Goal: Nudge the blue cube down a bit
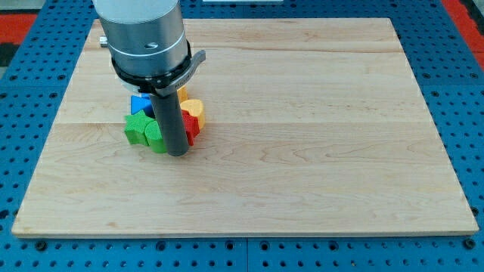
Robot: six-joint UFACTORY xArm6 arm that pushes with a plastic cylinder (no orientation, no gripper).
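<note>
The blue cube (140,103) lies at the view's left, mostly hidden under the arm's grey body; only part of it shows. Just below it sit two green blocks (144,128). A yellow block (193,108) and a red block (192,125) lie to the right of the rod; their shapes are partly hidden. My tip (177,153) rests on the board just below and right of the green blocks, below and to the right of the blue cube. The rod crosses the middle of the cluster.
The blocks form one tight cluster on a wooden board (302,136). The arm's grey cylinder (144,38) hangs over the cluster's top. A blue perforated table (469,113) surrounds the board.
</note>
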